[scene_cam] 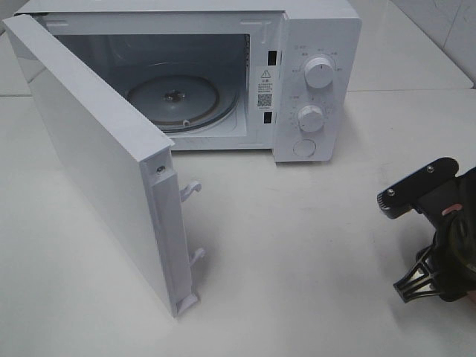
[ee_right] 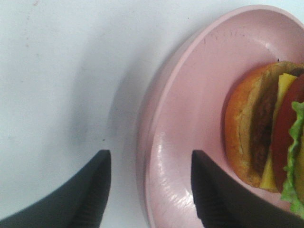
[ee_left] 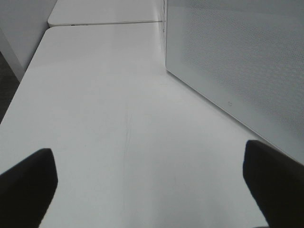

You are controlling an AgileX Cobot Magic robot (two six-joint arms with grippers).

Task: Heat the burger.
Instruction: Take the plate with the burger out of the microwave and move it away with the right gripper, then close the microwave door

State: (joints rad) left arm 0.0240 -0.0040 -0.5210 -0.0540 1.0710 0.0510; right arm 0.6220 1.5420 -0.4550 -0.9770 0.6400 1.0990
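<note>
microwave: boxy white microwave oven (scene_cam: 312,44) at the back of the white tabletop (scene_cam: 297,245), cavity wide open to the camera.

door: its white slab of a door (scene_cam: 97,171) is swung all the way out toward the front left, two little white latch hooks (scene_cam: 191,190) poking off the free edge. In the left wrist view the outer face of that door (ee_left: 237,61) is a flat panel with a fine dotted mesh, standing upright just beside the gripper.

turntable: round clear glass turntable (scene_cam: 175,97) sitting on the cavity floor, nothing on it.

controls: two white round knobs, upper (scene_cam: 320,73) and lower (scene_cam: 311,117), stacked on the right-hand panel, with a round white button (scene_cam: 303,147) under them.

burger: the tall burger with the golden-brown bun, dark patty, yellow cheese, red tomato and green lettuce frill (ee_right: 266,142) only shows up in the right wrist view. It's lying on its side on a round pink plate (ee_right: 190,118), layers facing the camera, partly cut off by the frame edge. Not in the microwave. The high view doesn't show it.

right gripper: black gripper (ee_right: 149,185), fingers apart with the plate's rim between them, one finger (ee_right: 95,190) over the tabletop, the other (ee_right: 213,194) over the plate. Can't tell if either tip touches the rim. Nothing clamped. In the high view the arm (scene_cam: 439,230) is at the right edge.

left gripper: black gripper (ee_left: 149,190), jaws spread wide, only the two fingertips (ee_left: 28,180) visible, hanging over bare tabletop, holding nothing.
</note>
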